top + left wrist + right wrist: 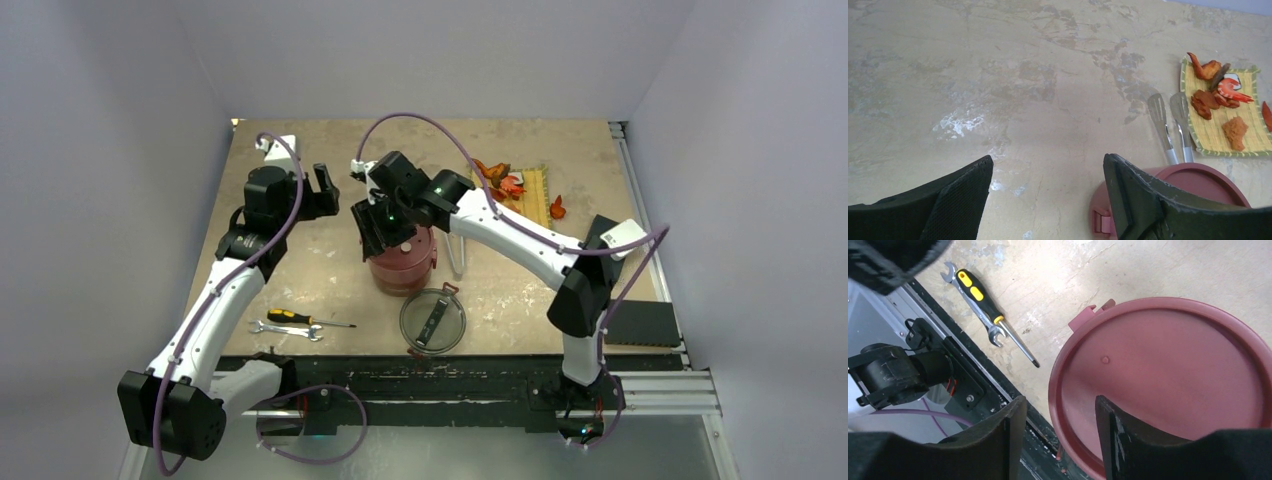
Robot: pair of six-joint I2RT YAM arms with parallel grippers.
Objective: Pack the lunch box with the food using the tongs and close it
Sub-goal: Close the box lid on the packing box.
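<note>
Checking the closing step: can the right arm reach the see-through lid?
Probably yes: the lid lies uncovered beside the lunch box, and the right gripper hovers open over that box, holding nothing.

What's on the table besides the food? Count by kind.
Dusty-red round lunch box, flat lid on: 1
Dark see-through handled lid: 1
Slim silver metal tongs: 1
Black-and-yellow-handled screwdriver: 1
Small silver wrench: 1
Yellow woven mat: 1
Black flat panels: 2
White box: 1
Total: 9
</note>
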